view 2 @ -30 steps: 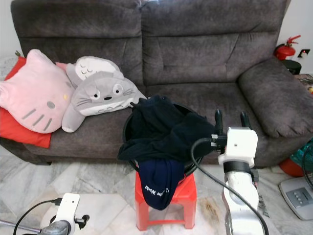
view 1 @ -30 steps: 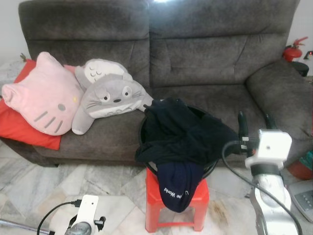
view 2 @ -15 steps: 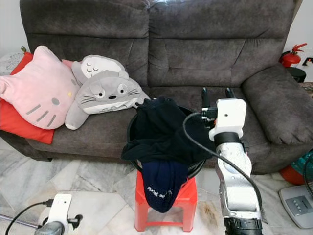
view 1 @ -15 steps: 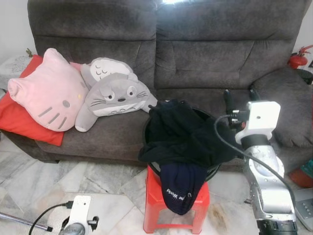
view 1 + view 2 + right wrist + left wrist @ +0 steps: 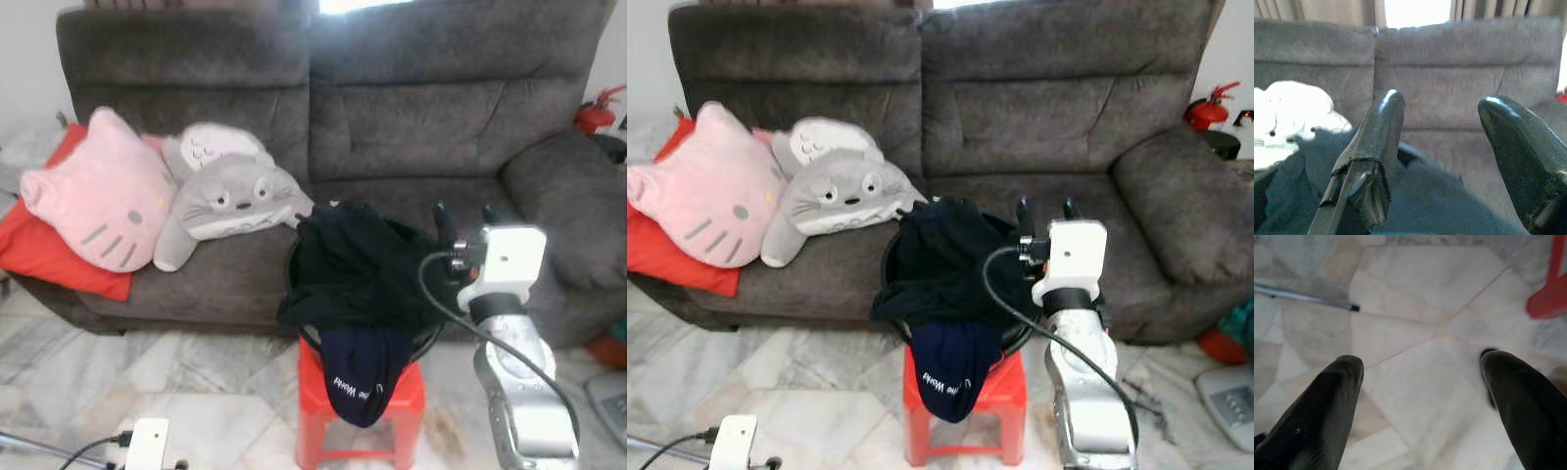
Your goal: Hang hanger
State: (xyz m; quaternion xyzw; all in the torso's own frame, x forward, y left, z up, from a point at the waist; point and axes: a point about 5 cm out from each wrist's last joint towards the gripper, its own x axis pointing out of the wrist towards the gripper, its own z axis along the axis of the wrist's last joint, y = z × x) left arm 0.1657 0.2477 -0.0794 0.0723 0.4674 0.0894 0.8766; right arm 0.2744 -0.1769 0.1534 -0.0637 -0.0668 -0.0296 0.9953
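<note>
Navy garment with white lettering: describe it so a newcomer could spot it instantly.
Find the grey sofa; before it stands a red stool carrying a black basket of dark clothes. The navy garment hangs over the stool's front edge, the only piece bearing white lettering.

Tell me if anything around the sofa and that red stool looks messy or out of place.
Yes. Dark clothes are heaped in a black basket perched on a small red stool, and a navy piece spills over the rim down the stool's front. The plush pillows lie piled askew at one end of the sofa.
</note>
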